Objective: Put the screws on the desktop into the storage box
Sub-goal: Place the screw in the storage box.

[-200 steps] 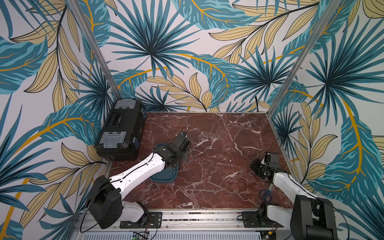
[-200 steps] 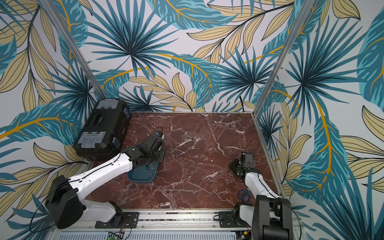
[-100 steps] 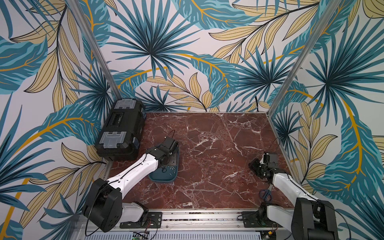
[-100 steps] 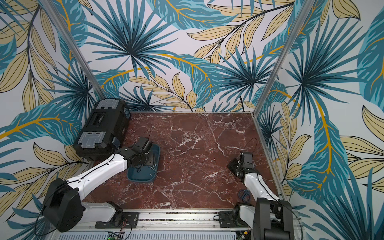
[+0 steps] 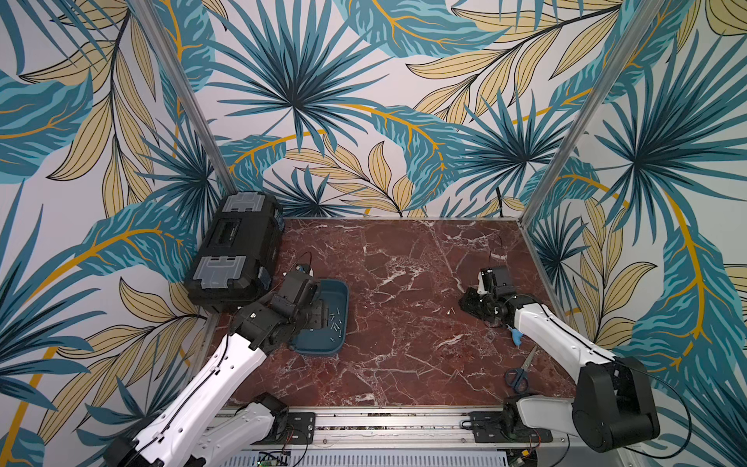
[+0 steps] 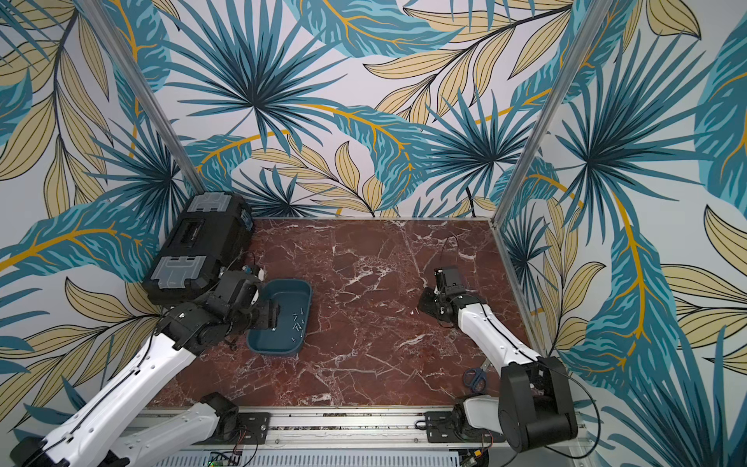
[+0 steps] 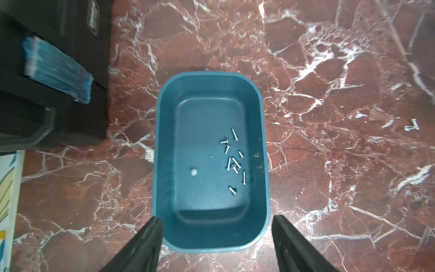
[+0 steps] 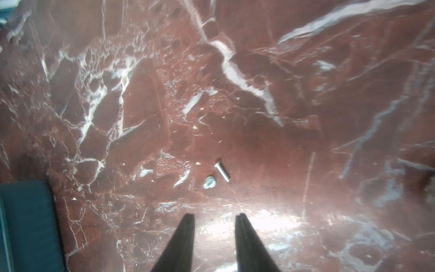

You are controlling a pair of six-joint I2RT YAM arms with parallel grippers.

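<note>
Meanwhile the left end effector (image 7: 216,218) hangs spread wide and empty, its fingertips flanking one short end of the storage box (image 7: 166,146). The box sits toward the left edge of the counter (image 5: 404,263) beside the black toolbox (image 5: 238,246) and holds about ten screws (image 7: 231,162), most along one long side. Nearer the right edge, the right end effector (image 8: 214,215) stands slightly parted, gripping nothing, just short of two loose screws (image 8: 222,173) lying on the counter.

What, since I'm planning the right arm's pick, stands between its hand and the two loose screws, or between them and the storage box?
Nothing visible. The two screws lie on bare desktop ahead of the right hand. Only open marble separates them from the storage box, though the left hand hangs over it.
</note>
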